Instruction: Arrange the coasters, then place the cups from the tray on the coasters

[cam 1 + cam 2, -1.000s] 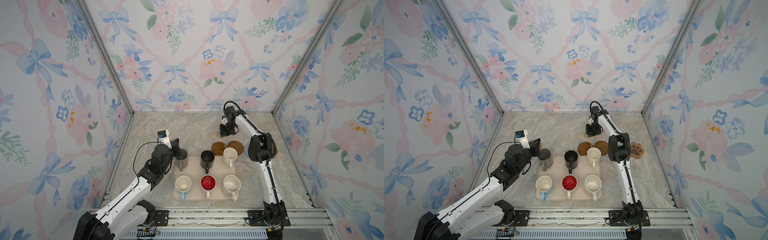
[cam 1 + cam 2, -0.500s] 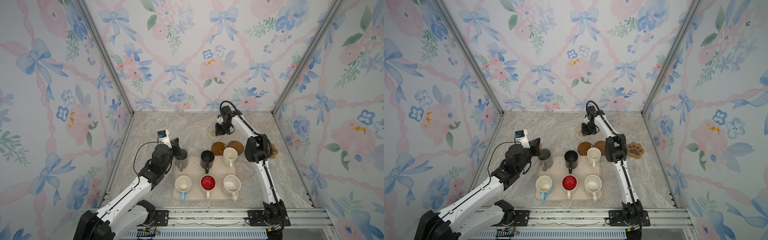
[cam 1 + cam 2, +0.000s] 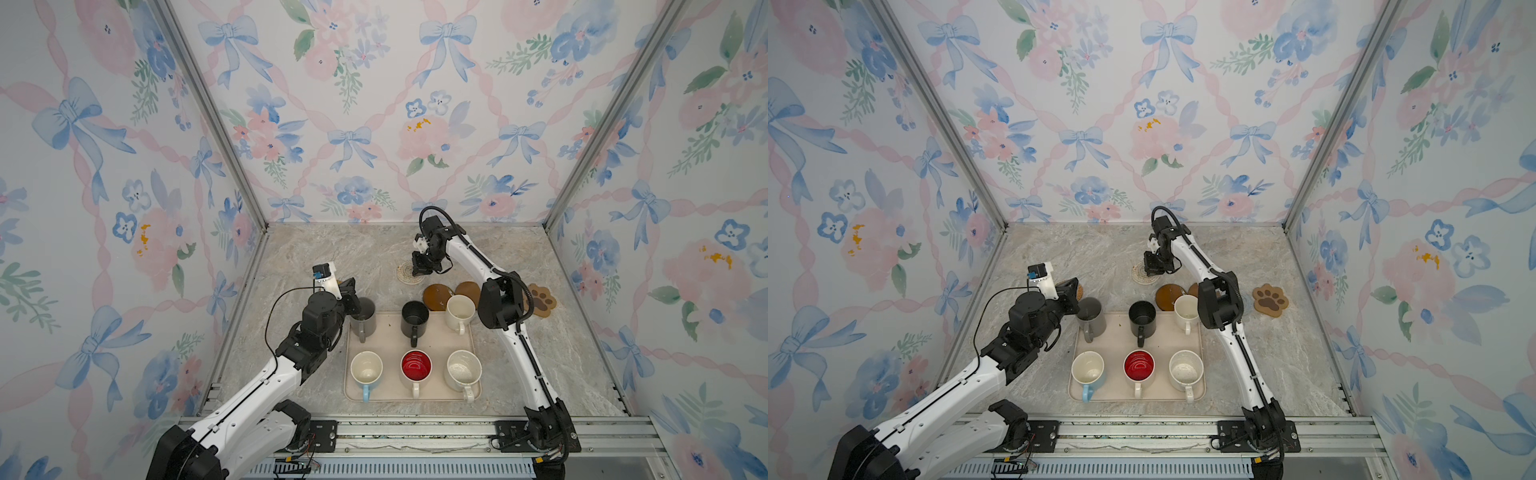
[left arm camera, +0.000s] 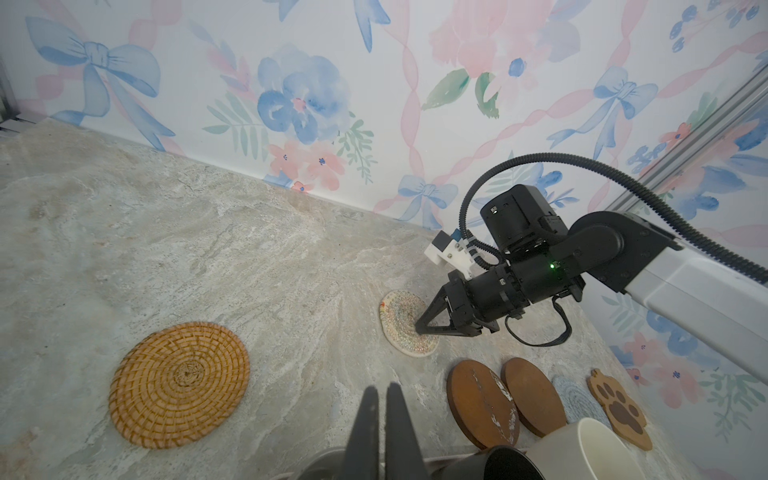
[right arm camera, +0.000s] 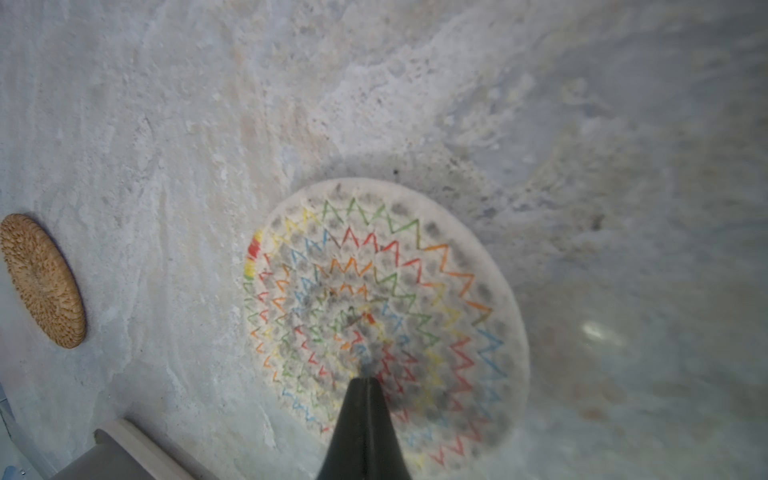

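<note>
Tray, beige and low-rimmed, lies at 6 o'clock on the marble table, its near rim close to the front rail. All six cups stand upright in it in two rows of three, handles toward 6 o'clock. The far row, from 9 to 3 o'clock, holds the grey mug, black mug and cream-white mug. The near row holds the light blue mug, red-lined mug and speckled mug.

The coasters all lie flat on the marble outside the tray. The tan rattan coaster sits at 11 o'clock from the tray, largely hidden by the left gripper in both top views. The pale woven coaster lies at 12 o'clock, apart from the rest. The first dark brown coaster and second dark brown coaster lie side by side just past the far rim at 1 o'clock. The left wrist view shows the blue-grey coaster next, then the paw coaster at 2 o'clock.

Bare marble runs along the back wall from 10 to 2 o'clock and down the 3 o'clock side beyond the right arm. The left arm fills the 9 o'clock strip.

The right gripper has its jaws closed and its tip set on the pale woven coaster's top. The left gripper, closed on nothing, hangs above the grey mug's far rim.
</note>
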`<state>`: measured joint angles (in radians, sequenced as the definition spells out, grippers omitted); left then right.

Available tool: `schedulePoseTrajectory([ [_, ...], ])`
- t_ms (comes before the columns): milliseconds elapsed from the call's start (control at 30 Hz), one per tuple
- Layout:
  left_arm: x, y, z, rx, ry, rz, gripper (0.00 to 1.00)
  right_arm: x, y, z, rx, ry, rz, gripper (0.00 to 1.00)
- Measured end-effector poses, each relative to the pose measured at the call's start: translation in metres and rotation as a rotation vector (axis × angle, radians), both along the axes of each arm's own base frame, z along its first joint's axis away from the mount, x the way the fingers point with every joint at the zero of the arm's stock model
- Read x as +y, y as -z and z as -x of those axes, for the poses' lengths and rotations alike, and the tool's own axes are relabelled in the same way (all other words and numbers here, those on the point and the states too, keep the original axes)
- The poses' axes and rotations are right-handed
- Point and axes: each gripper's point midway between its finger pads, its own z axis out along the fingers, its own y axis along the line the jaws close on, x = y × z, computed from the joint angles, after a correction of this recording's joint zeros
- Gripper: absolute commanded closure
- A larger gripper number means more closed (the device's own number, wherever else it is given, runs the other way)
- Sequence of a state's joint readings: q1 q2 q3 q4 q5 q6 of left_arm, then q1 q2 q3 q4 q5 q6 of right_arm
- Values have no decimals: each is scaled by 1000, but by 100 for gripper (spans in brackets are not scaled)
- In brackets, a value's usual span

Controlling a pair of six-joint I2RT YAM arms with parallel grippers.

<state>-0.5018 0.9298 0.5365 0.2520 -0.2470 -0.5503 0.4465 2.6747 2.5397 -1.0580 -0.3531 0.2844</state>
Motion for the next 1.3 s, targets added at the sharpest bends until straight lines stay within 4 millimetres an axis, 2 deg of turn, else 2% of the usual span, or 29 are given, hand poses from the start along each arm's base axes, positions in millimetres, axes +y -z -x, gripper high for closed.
schedulePoseTrajectory([
  [300, 2, -1, 2, -9, -4, 4, 100, 38, 1, 25, 12, -87, -26, 95],
  [433, 3, -1, 2, -10, -9, 3, 100, 49, 0, 34, 19, -118, -31, 98],
  [1000, 7, 5, 3, -5, -25, -11, 100, 95, 2, 71, 56, -225, -87, 99],
  [1300, 7, 6, 3, -5, -26, -12, 100, 119, 2, 78, 62, -241, -156, 100],
])
